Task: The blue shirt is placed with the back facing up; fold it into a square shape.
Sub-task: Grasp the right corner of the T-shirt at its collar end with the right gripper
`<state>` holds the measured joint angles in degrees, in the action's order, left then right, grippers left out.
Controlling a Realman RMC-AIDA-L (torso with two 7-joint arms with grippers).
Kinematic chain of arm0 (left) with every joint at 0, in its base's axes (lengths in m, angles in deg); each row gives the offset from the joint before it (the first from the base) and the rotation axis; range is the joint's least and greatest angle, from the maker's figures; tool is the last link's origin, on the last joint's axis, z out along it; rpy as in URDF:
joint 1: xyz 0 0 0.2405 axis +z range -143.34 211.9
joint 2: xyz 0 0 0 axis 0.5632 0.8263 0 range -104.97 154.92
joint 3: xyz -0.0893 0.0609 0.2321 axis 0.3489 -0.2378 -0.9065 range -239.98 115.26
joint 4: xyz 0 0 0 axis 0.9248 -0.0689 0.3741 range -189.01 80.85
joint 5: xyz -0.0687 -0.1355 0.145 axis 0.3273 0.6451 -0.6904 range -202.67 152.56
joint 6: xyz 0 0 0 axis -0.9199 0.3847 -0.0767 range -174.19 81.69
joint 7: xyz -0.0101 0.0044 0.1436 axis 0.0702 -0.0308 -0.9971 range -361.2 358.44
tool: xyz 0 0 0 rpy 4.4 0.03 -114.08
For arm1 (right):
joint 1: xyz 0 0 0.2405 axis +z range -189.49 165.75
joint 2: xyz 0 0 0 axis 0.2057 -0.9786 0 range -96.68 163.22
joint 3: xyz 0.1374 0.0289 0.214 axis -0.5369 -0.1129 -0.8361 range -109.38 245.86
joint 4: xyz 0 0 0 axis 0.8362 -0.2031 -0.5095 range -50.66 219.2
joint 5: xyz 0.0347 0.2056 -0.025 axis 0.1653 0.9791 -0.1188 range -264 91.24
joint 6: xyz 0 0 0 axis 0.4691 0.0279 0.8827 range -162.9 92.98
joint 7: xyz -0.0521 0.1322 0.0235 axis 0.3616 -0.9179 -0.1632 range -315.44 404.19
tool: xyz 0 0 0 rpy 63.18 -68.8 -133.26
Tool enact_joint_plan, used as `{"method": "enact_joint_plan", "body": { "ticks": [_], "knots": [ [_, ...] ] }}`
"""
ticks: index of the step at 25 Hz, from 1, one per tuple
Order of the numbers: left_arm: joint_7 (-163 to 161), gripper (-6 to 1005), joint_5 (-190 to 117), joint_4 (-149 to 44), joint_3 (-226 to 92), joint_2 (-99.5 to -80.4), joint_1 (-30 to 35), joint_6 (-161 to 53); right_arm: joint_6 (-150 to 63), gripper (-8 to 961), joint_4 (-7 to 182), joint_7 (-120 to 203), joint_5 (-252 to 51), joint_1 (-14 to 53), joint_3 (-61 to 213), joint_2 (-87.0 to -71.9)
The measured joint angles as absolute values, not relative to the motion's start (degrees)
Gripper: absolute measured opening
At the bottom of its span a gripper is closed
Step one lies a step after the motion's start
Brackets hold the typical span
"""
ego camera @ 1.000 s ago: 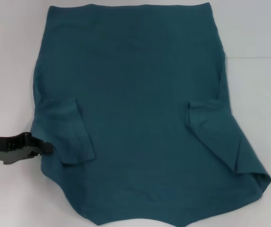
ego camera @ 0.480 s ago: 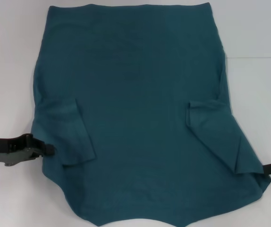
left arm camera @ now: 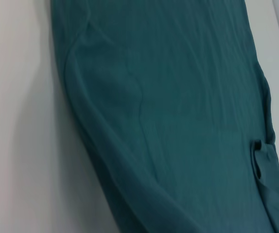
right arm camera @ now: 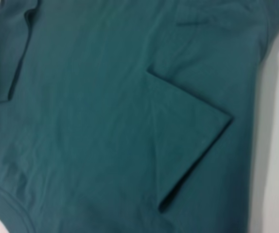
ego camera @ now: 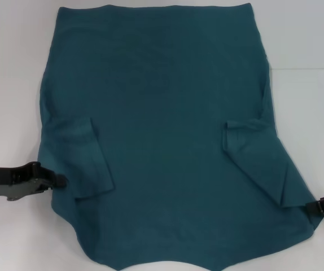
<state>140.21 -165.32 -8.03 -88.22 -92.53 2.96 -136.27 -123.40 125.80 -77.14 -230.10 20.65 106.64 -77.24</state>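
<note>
Now: blue shirt (ego camera: 167,130) flat on white table (ego camera: 303,34). Left gripper (ego camera: 59,180) and right gripper (ego camera: 310,208) touch opposite shirt edges; finger opening cannot be told.

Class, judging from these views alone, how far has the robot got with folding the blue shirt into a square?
Early stage. Done: the blue shirt lies flat on the table, both sleeves folded onto the body. In hand: the left gripper sits at the shirt's left edge and the right gripper at its right edge near the shoulder. Left: folding the sides inward, then the length, into a square.
</note>
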Motion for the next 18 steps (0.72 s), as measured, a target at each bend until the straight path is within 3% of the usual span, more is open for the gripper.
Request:
{"method": "enact_joint_plan", "body": {
  "ticks": [18],
  "knots": [
    [140.49, 27, -165.32, -8.29, -88.2, -92.44, 2.81, -135.03, -122.49, 632, 125.29, -77.36, -230.99, 22.71, 109.64, -79.2]
  ]
}}
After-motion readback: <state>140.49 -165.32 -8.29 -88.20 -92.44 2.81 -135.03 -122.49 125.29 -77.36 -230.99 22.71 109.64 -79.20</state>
